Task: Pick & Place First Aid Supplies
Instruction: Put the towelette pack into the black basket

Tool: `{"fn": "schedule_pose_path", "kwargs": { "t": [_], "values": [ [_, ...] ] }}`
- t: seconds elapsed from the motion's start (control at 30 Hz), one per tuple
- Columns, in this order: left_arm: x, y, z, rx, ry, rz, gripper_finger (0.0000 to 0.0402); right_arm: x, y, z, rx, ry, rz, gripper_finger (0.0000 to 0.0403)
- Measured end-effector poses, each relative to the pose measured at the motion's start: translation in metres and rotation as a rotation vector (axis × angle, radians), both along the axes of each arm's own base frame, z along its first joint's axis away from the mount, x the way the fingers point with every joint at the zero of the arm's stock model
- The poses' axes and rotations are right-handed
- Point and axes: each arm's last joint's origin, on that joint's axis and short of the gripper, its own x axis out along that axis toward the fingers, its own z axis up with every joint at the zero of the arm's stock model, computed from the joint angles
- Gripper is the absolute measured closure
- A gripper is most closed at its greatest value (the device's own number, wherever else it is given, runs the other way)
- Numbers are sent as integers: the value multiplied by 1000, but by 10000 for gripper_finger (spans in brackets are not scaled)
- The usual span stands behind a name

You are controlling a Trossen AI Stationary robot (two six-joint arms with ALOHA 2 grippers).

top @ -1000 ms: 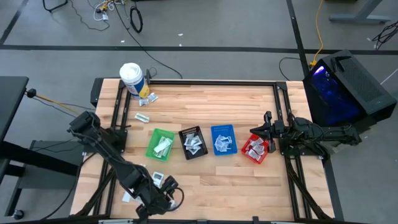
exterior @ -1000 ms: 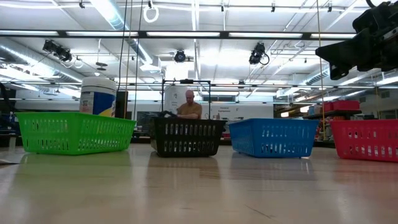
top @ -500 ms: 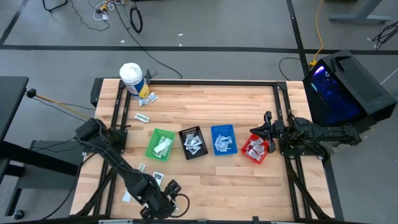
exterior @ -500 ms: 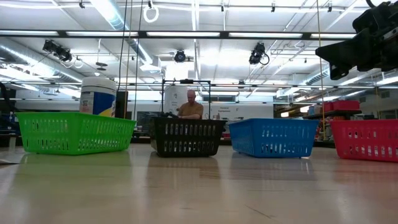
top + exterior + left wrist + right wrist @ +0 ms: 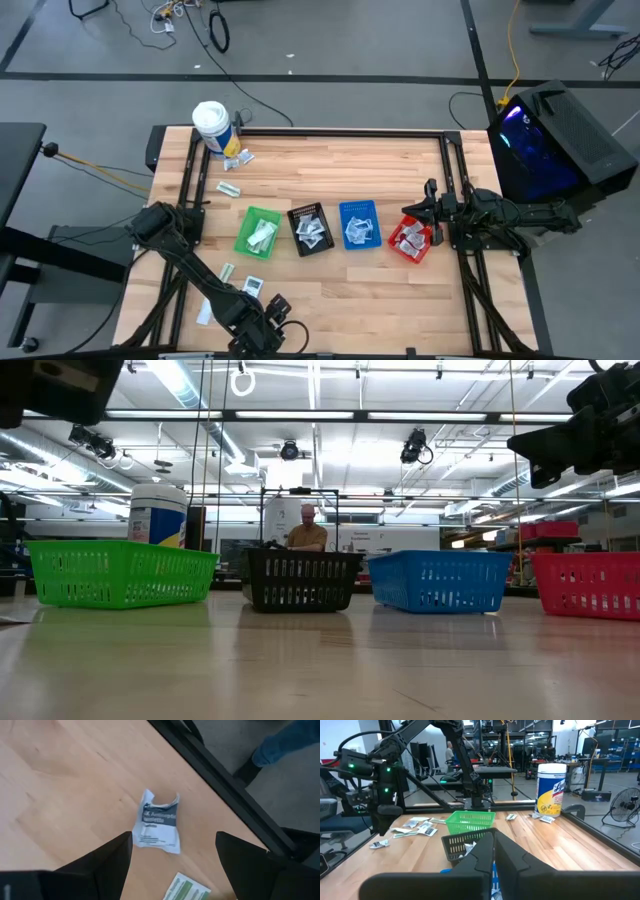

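My left gripper [image 5: 258, 328] hangs open near the table's near left corner, pointing steeply down. In the left wrist view its fingers [image 5: 172, 857] stand either side of a crumpled white sachet with a dark blue label [image 5: 158, 825], which lies flat on the wood and is untouched. A green-printed packet [image 5: 187, 888] lies beside it. The right wrist view shows the same sachet [image 5: 379, 844] below that gripper [image 5: 382, 822]. More sachets lie nearby [image 5: 252, 287] [image 5: 227, 271] [image 5: 204, 312]. My right gripper [image 5: 428, 203] waits shut at the table's right side, above the red bin.
Green [image 5: 259, 232], black [image 5: 310, 229], blue [image 5: 359, 224] and red [image 5: 411, 239] bins stand in a row mid-table, each holding sachets. A white tub [image 5: 211, 125] and loose packets [image 5: 232, 160] sit at the far left. A black frame rail [image 5: 235, 785] runs along the near edge.
My left gripper has sunk toward the table and gone a little toward the near edge, staying open. Its arm now shows at the top left of the low view. The sachets have not moved.
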Motion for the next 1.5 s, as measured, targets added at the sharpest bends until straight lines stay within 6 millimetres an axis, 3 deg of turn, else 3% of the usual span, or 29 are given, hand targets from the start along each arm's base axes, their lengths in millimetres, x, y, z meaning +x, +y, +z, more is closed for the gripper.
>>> {"fn": "schedule_pose_path", "kwargs": {
  "t": [0.27,0.7,1.07,1.5],
  "values": [
    [3,-3,2,-29,-41,-30,101,0,0,0,0,0,0,380],
    [4,-3,2,-21,-59,-25,10,0,0,0,0,0,0,380],
    [7,-5,-18,35,-36,-36,11,0,0,0,0,0,0,380],
    [16,6,-20,46,-20,-2,12,0,0,0,0,0,0,380]
  ]
}}
